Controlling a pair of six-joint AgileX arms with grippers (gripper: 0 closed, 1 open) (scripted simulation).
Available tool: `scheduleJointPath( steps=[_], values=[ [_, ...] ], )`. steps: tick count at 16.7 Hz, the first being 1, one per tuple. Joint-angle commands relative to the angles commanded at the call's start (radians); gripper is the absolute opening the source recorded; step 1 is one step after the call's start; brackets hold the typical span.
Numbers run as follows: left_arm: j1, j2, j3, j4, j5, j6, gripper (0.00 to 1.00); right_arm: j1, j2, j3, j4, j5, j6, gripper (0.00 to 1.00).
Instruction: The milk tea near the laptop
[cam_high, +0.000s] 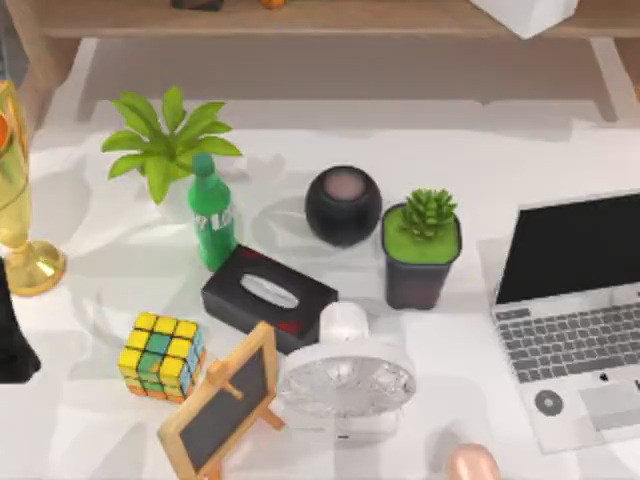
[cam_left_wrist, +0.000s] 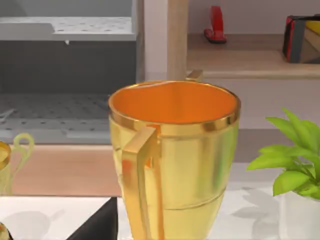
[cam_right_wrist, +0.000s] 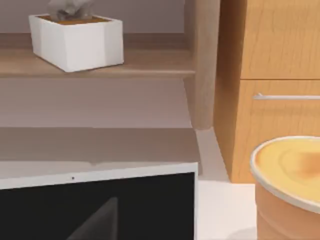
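Observation:
The milk tea (cam_high: 472, 464) is a tan cup with a white rim. It stands past the laptop's right side, outside the top view. The silver-grey laptop (cam_high: 575, 330) stands open at the right, a short way from the milk tea, with a dark round sticker by its trackpad. Its black screen (cam_right_wrist: 100, 210) lies low and close in the right wrist view. A dark part of my left arm (cam_high: 12, 335) sits at the left edge beside the tall golden glass (cam_high: 15, 200).
Across the middle stand a green soda bottle (cam_high: 211, 215), a black tissue box (cam_high: 268, 295), a colour cube (cam_high: 160, 355), a small chalkboard (cam_high: 225, 405), a black round speaker (cam_high: 343, 205) and a potted succulent (cam_high: 421, 255). The tan white-rimmed cup (cam_right_wrist: 290, 190) of milk tea stands past the laptop's right side.

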Motion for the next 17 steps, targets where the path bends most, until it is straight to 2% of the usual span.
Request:
scheduleJointPath(
  steps=[4, 7, 17],
  values=[
    [0.0, 0.0, 0.0, 0.0, 0.0, 0.0, 1.0, -0.017, 0.034, 0.001, 0.033, -0.014, -0.004, 1.0],
    [0.0, 0.0, 0.0, 0.0, 0.0, 0.0, 1.0, -0.07, 0.162, 0.0, 0.156, -0.061, -0.016, 1.0],
    [0.0, 0.0, 0.0, 0.0, 0.0, 0.0, 1.0, -0.35, 1.011, 0.003, 0.872, -0.322, -0.068, 1.0]
  ],
)
